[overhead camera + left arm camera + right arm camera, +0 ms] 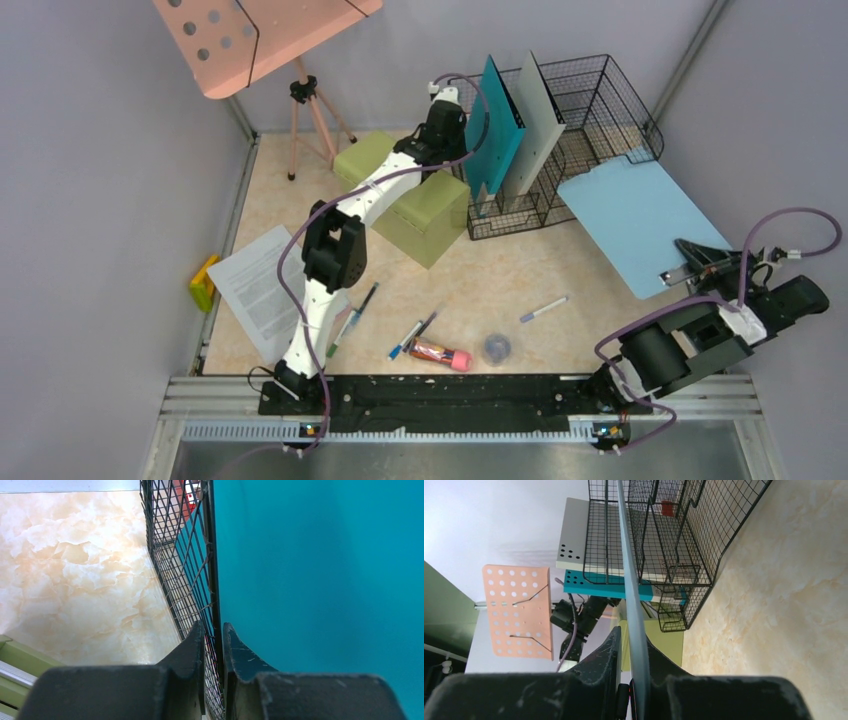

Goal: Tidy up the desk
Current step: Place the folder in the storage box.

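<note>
Two hands are engaged; the likely step in hand is filing the light-blue clipboard (pixel 625 220).

1. Along the lower edge of the top view, pens (pixel 412 338), a red tube (pixel 440 352) and a printed sheet (pixel 255 285) lie loose on the desk (pixel 480 270). Leave them for later.
2. At centre right, your right hand (pixel 700 262) is clamped on the clipboard's clip end, with the thin edge between its fingers. The board's upper corner meets the wire rack (pixel 600 90).
3. At upper centre, your left hand (pixel 440 100) sits at the rack's left rim, by the teal board (pixel 497 120), which stands in the rack beside a grey board (pixel 540 115). Its fingers are almost together around a dark edge. You cannot tell whether they grip board, wire or nothing.
4. Turn the clipboard upright, align it with a free slot to the right of the grey board, and lower it slowly. Watch that the clip does not snag the mesh.
</note>
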You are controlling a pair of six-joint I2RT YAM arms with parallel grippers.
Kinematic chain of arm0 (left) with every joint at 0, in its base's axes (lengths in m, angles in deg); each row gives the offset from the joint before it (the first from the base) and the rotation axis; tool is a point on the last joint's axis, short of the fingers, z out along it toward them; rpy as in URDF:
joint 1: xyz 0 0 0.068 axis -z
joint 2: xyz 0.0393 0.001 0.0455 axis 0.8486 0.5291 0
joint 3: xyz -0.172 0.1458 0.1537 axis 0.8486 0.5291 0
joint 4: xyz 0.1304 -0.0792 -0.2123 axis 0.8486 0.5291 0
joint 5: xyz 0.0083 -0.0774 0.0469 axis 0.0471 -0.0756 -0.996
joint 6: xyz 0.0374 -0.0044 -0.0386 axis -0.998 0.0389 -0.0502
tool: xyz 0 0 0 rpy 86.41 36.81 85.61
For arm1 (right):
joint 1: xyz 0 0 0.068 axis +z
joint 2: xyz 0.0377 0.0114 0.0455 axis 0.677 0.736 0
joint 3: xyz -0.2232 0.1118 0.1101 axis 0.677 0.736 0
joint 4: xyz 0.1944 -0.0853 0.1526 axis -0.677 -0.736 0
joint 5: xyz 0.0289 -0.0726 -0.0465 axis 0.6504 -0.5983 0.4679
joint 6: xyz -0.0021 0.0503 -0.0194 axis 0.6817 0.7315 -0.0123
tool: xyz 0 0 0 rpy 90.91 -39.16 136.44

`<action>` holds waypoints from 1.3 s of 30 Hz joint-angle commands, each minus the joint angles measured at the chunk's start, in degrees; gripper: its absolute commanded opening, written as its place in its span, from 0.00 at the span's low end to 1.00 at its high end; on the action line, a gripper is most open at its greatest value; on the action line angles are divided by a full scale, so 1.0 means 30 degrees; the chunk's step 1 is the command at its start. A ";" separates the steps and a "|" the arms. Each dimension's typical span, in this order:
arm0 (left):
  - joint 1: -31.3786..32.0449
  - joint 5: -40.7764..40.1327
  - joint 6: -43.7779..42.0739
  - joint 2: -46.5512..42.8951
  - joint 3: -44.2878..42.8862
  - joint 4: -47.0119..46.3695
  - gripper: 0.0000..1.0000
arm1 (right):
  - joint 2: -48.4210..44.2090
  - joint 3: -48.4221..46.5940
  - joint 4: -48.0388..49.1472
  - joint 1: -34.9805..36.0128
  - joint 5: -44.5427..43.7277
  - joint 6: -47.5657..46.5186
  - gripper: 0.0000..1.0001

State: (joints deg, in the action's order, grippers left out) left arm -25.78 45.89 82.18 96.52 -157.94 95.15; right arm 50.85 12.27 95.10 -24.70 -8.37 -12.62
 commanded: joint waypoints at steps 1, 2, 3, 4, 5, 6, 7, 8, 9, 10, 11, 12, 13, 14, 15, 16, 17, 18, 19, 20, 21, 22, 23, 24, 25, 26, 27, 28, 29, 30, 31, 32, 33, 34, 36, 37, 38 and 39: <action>-0.0439 0.0786 -0.0602 -0.0516 0.0666 0.0828 0.00 | -0.0600 0.0862 0.0985 -0.1034 -0.0496 0.1182 0.00; -0.0404 0.0770 -0.0598 -0.0527 0.0702 0.0828 0.00 | -0.0601 0.1455 0.2225 -0.1042 -0.0671 0.1904 0.00; -0.0344 0.0735 -0.0623 -0.0543 0.0731 0.0835 0.00 | -0.0604 0.2041 0.3760 -0.1043 -0.0825 0.2924 0.00; -0.0308 0.0727 -0.0626 -0.0555 0.0753 0.0833 0.00 | -0.0562 0.2503 0.5212 -0.0985 -0.0939 0.3858 0.00; -0.0263 0.0715 -0.0652 -0.0553 0.0767 0.0843 0.00 | -0.0545 0.2849 0.5979 -0.0878 -0.1038 0.4403 0.00; -0.0210 0.0699 -0.0655 -0.0564 0.0769 0.0808 0.00 | -0.0612 0.2966 0.6138 -0.0733 -0.1185 0.4497 0.00; -0.0163 0.0697 -0.0656 -0.0555 0.0769 0.0826 0.00 | -0.0727 0.3131 0.6245 -0.0470 -0.1321 0.4486 0.00; -0.0109 0.0682 -0.0656 -0.0561 0.0747 0.0828 0.00 | -0.0884 0.3357 0.6240 -0.0210 -0.1547 0.4500 0.00; -0.0055 0.0669 -0.0656 -0.0532 0.0741 0.0828 0.00 | -0.1098 0.3605 0.6361 0.0072 -0.1780 0.4564 0.00; -0.0001 0.0668 -0.0656 -0.0525 0.0718 0.0828 0.00 | -0.1326 0.3742 0.6427 0.0297 -0.2000 0.4597 0.00; 0.0061 0.0642 -0.0656 -0.0513 0.0689 0.0854 0.00 | -0.1589 0.3917 0.6380 0.0570 -0.2218 0.4631 0.00; 0.0158 0.0639 -0.0641 -0.0497 0.0682 0.0888 0.00 | -0.1827 0.4056 0.6605 0.0865 -0.2380 0.4785 0.00; 0.0191 0.0616 -0.0654 -0.0491 0.0681 0.0909 0.00 | -0.2003 0.4157 0.6742 0.1074 -0.2488 0.4951 0.00; 0.0254 0.0584 -0.0655 -0.0513 0.0707 0.0930 0.00 | -0.2178 0.4324 0.7006 0.1170 -0.2550 0.5235 0.00; 0.0298 0.0584 -0.0670 -0.0541 0.0732 0.0940 0.00 | -0.2307 0.4476 0.7452 0.1248 -0.2671 0.5666 0.00; 0.0344 0.0518 -0.0705 -0.0581 0.0764 0.0923 0.00 | -0.2400 0.4620 0.7285 0.1279 -0.2781 0.5809 0.00; 0.0383 0.0455 -0.0775 -0.0652 0.0809 0.0910 0.00 | -0.2444 0.4707 0.7132 0.1302 -0.2912 0.5833 0.00; 0.0417 0.0403 -0.0839 -0.0701 0.0877 0.0915 0.00 | -0.2486 0.4792 0.6758 0.1290 -0.3020 0.5726 0.00; 0.0461 0.0305 -0.0920 -0.0777 0.0925 0.0916 0.00 | -0.2539 0.4824 0.6217 0.1292 -0.3151 0.5479 0.00; 0.0489 0.0201 -0.0985 -0.0841 0.0990 0.0909 0.00 | -0.2597 0.4890 0.5852 0.1351 -0.3233 0.5455 0.00; 0.0535 0.0056 -0.1074 -0.0962 0.1092 0.0899 0.00 | -0.2658 0.5027 0.5744 0.1574 -0.3396 0.5536 0.00; 0.0590 -0.0097 -0.1180 -0.1051 0.1176 0.0899 0.00 | -0.2704 0.5114 0.5570 0.1803 -0.3542 0.5664 0.00; 0.0695 -0.0201 -0.1293 -0.1132 0.1245 0.0874 0.00 | -0.2724 0.5201 0.5610 0.2125 -0.3703 0.6034 0.00; 0.0774 -0.0382 -0.1409 -0.1193 0.1330 0.0885 0.00 | -0.2778 0.5337 0.5821 0.2455 -0.3862 0.6378 0.00; 0.0847 -0.0522 -0.1530 -0.1256 0.1406 0.0894 0.00 | -0.2820 0.5423 0.5986 0.2741 -0.4014 0.6666 0.00; 0.0951 -0.0609 -0.1607 -0.1307 0.1435 0.0921 0.00 | -0.2834 0.5551 0.6380 0.2938 -0.4095 0.7054 0.00; 0.0997 -0.0708 -0.1621 -0.1358 0.1413 0.0939 0.00 | -0.2788 0.5652 0.6766 0.3117 -0.4197 0.7300 0.00; 0.1072 -0.0750 -0.1622 -0.1357 0.1377 0.1003 0.00 | -0.2680 0.5686 0.6888 0.3216 -0.4184 0.7462 0.00; 0.1125 -0.0740 -0.1637 -0.1335 0.1336 0.1040 0.00 | -0.2582 0.5690 0.7145 0.3279 -0.4098 0.7666 0.00; 0.1172 -0.0732 -0.1651 -0.1306 0.1265 0.1060 0.00 | -0.2452 0.5673 0.7287 0.3280 -0.3985 0.7841 0.00; 0.1211 -0.0731 -0.1652 -0.1260 0.1179 0.1128 0.00 | -0.2348 0.5627 0.7466 0.3277 -0.3839 0.8065 0.00; 0.1234 -0.0719 -0.1674 -0.1191 0.1095 0.1195 0.00 | -0.2280 0.5621 0.7587 0.3291 -0.3744 0.8316 0.00; 0.1252 -0.0711 -0.1717 -0.1157 0.1026 0.1255 0.00 | -0.2239 0.5613 0.7741 0.3277 -0.3633 0.8575 0.00; 0.1283 -0.0746 -0.1814 -0.1090 0.0966 0.1266 0.00 | -0.2212 0.5656 0.8046 0.3283 -0.3575 0.8966 0.00; 0.1309 -0.0932 -0.1960 -0.0991 0.0827 0.1322 0.00 | -0.2135 0.5659 0.8746 0.3279 -0.3536 0.9588 0.00; 0.1287 -0.1079 -0.1998 -0.0952 0.0780 0.1331 0.00 | -0.1994 0.5661 0.9182 0.3298 -0.3640 0.9986 0.00; 0.1288 -0.1133 -0.2091 -0.0896 0.0745 0.1327 0.00 | -0.1775 0.5654 1.0003 0.3345 -0.3741 1.0398 0.00; 0.1297 -0.1140 -0.2168 -0.0882 0.0700 0.1352 0.00 | -0.1469 0.5598 1.0801 0.3446 -0.3893 1.0889 0.00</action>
State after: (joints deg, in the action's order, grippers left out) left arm -23.23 38.88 80.08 95.71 -155.73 92.77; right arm 44.20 29.39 119.68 -16.24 -20.58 11.61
